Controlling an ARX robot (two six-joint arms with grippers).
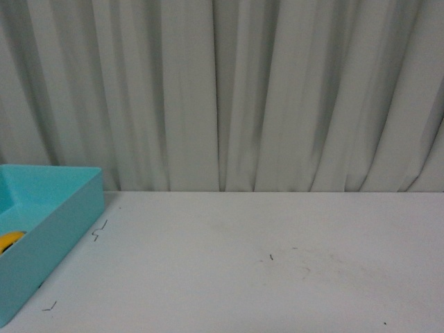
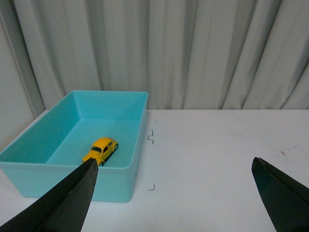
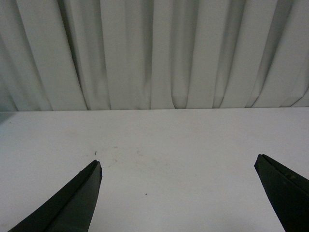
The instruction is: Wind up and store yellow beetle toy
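Observation:
The yellow beetle toy (image 2: pixel 101 150) rests on its wheels on the floor of a turquoise bin (image 2: pixel 116 101), close to the bin's near wall. In the front view only a sliver of the yellow beetle toy (image 1: pixel 10 241) shows over the wall of the bin (image 1: pixel 59 229) at the left edge. My left gripper (image 2: pixel 174 164) is open and empty, drawn back from the bin over the white table; one black fingertip (image 2: pixel 79 186) overlaps the bin's near wall in the picture. My right gripper (image 3: pixel 177 164) is open and empty above bare table. Neither arm appears in the front view.
A white table (image 1: pixel 277 257) carries small black corner marks (image 2: pixel 151 137) beside the bin and faint scuffs (image 3: pixel 113 154) near its middle. A pleated white curtain (image 1: pixel 229 90) hangs along the table's far edge.

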